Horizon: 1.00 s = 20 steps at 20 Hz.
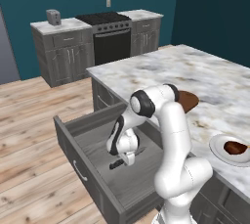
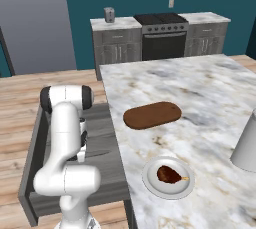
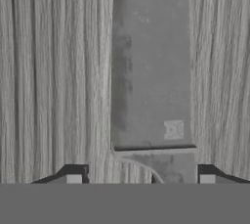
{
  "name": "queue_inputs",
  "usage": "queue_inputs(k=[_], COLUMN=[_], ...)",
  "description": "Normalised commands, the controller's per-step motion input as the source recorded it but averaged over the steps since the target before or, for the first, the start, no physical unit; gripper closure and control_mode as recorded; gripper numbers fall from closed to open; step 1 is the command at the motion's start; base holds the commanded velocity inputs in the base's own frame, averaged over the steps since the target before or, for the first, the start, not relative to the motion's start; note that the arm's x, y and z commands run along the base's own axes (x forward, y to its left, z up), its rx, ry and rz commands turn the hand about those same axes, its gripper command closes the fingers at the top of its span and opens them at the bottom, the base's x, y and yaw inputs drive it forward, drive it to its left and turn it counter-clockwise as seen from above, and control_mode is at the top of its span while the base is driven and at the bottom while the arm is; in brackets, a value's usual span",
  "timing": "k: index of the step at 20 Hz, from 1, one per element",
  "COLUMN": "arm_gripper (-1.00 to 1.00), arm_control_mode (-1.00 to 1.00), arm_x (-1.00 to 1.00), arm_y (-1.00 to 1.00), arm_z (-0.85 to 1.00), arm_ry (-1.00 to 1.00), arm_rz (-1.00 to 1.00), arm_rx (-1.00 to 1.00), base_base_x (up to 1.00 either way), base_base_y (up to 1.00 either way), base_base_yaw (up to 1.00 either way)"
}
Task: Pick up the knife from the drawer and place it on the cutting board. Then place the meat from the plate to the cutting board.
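The wide grey drawer is pulled out from the island, and the knife lies on its floor with the dark handle toward the front. My gripper reaches down into the drawer right above the knife. In the hand view the grey blade runs up the middle, and my gripper is open with one fingertip on each side of the knife, a gap left only on the left. On the marble island lie the reddish-brown cutting board and the white plate holding the meat.
The drawer's walls and front surround the hand. A grey cylindrical vessel stands on the island's right edge. A stove and cabinets with a toaster line the far wall across wooden floor.
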Motion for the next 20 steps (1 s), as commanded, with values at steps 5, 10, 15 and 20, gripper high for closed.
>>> queue_inputs(k=[5, 10, 15, 20], arm_gripper=[1.00, 1.00, 1.00, 1.00], arm_control_mode=[-1.00, -1.00, -1.00, -1.00], arm_x=[0.00, 0.00, -0.03, -0.20], arm_y=[0.09, 0.13, 0.11, 0.02], arm_z=[-0.39, -0.21, 0.15, 0.43], arm_ry=[0.00, 0.00, 0.02, 0.01], arm_rz=[0.00, 0.00, 0.00, 0.00], arm_rx=[0.00, 0.00, 0.00, 0.00], base_base_x=[0.00, 0.00, 0.00, 0.00], base_base_y=[0.00, 0.00, 0.00, 0.00], base_base_yaw=[0.00, 0.00, 0.00, 0.00])
